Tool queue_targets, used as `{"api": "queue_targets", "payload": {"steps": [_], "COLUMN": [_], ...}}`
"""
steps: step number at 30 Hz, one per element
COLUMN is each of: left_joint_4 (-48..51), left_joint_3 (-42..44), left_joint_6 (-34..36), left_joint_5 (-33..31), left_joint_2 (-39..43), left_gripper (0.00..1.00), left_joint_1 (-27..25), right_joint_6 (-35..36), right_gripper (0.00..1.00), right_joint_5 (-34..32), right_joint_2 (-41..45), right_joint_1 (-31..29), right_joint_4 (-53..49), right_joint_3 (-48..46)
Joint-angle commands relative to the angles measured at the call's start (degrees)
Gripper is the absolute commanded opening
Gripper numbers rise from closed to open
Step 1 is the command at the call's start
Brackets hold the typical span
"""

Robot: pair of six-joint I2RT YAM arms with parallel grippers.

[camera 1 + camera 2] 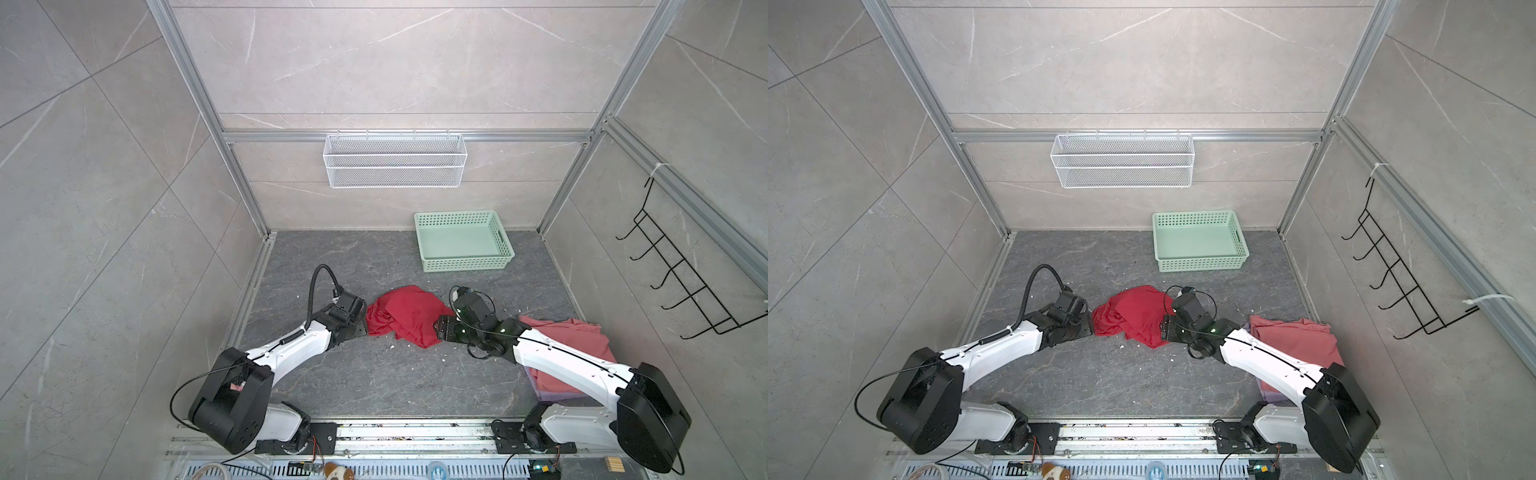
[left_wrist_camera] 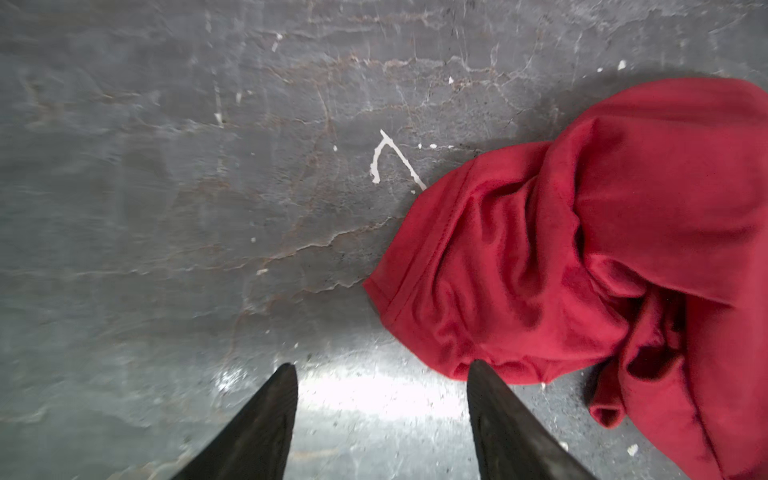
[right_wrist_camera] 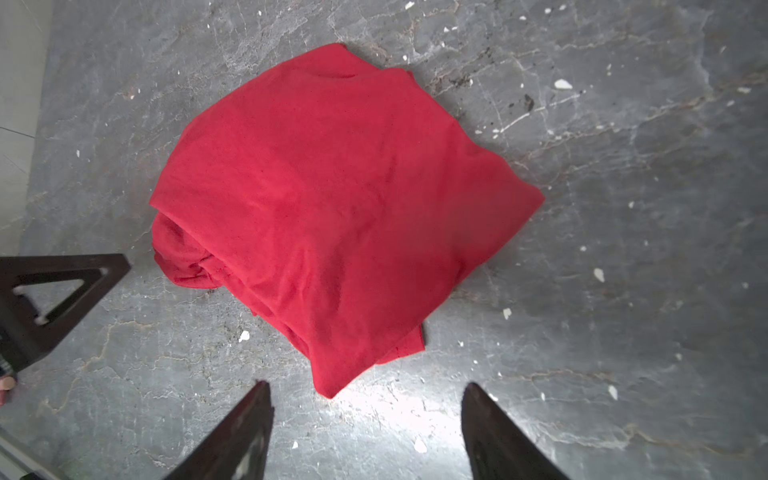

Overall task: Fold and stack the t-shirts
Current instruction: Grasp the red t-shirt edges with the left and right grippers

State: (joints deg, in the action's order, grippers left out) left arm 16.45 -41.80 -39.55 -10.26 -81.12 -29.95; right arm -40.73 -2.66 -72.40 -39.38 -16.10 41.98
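Observation:
A crumpled bright red t-shirt (image 1: 409, 316) (image 1: 1136, 318) lies mid-table between both grippers; no print shows. My left gripper (image 1: 362, 328) (image 2: 382, 370) sits low at the shirt's left edge, open, with only bare table between its fingers; one fingertip (image 2: 478, 368) stands at the shirt's hem. My right gripper (image 1: 439, 329) (image 3: 365, 388) is open at the shirt's right edge, and a corner of the red t-shirt (image 3: 332, 208) points into the gap ahead of its tips. A salmon-pink t-shirt (image 1: 573, 340) lies under the right arm on a lavender one (image 1: 548, 397).
A mint-green basket (image 1: 465, 264) stands empty at the back right of the grey table (image 1: 374, 382). A white wire basket (image 1: 395, 160) hangs on the back wall, and a black hook rack (image 1: 685, 286) hangs on the right wall. White crumbs are scattered on the table.

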Motion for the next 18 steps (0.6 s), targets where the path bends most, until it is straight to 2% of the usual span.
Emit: {"api": "queue_targets", "payload": {"steps": [1, 5, 8, 11, 15, 18], "left_joint_4": [-5.00, -8.58, -11.04, -12.64, -12.85, -11.33], "left_joint_3": [0.01, -0.03, -0.27, -1.25, -2.48, -2.88], "left_joint_6": [-0.53, -1.08, -1.62, -2.05, -1.97, -1.28], "left_joint_5": [3.28, 4.45, 5.93, 7.49, 7.83, 6.93], "left_joint_2": [-3.48, -7.46, -9.75, -11.73, -11.61, -8.05], "left_gripper": [0.64, 0.59, 0.51, 0.35, 0.01, 0.00], "left_joint_1": [1.26, 1.56, 1.56, 1.56, 1.48, 1.48], "right_joint_6": [-2.57, -4.41, -5.10, -5.02, -3.75, -2.72], "right_gripper": [0.73, 0.73, 0.73, 0.73, 0.73, 0.74], "right_joint_5": [0.63, 1.19, 1.90, 2.19, 2.87, 3.64], "right_joint_2": [0.56, -0.37, -1.16, -2.42, -5.14, -8.19], "right_joint_1": [-0.69, -1.36, -1.75, -2.04, -2.80, -3.08], "right_joint_4": [3.26, 6.11, 9.31, 11.93, 15.68, 18.88], "right_joint_3": [-2.85, -5.94, -7.56, -7.90, -7.49, -6.90]}}
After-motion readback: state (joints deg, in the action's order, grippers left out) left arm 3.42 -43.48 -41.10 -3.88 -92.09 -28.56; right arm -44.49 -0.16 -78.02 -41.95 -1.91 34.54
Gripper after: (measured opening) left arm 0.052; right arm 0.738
